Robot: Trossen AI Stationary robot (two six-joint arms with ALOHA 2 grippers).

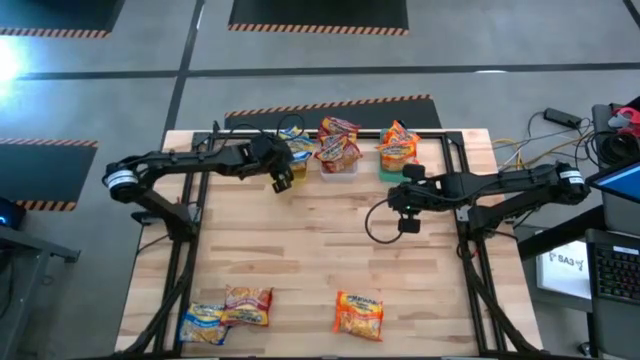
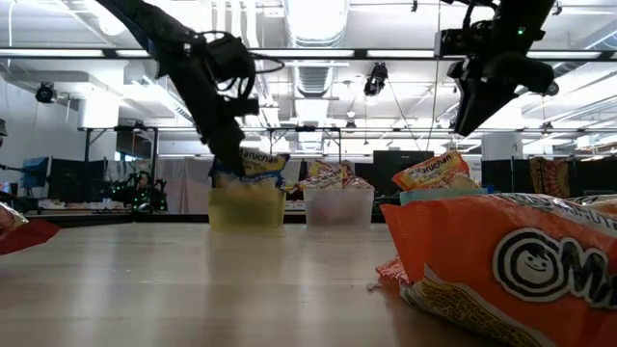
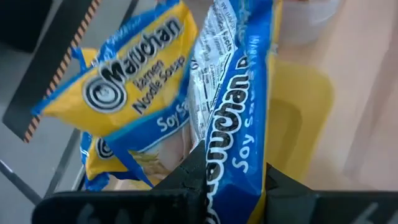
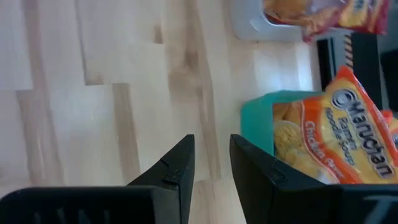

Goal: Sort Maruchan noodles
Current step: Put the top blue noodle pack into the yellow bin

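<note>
A grey concrete floor (image 1: 300, 70) surrounded the light wooden bench (image 1: 320, 250), marked with black mats (image 1: 318, 12) edged in orange-and-black hazard stripes. To one side stood a desk with a keyboard (image 1: 612, 270) and loose cables (image 1: 540, 135). Across the room, an open white ceiling carried ducts (image 2: 318, 24), pipes and hanging lamps (image 2: 376, 79). Bright ceiling lights (image 2: 308, 12) glared overhead. Dark monitors (image 2: 67, 178) and shelving lined the far wall.
</note>
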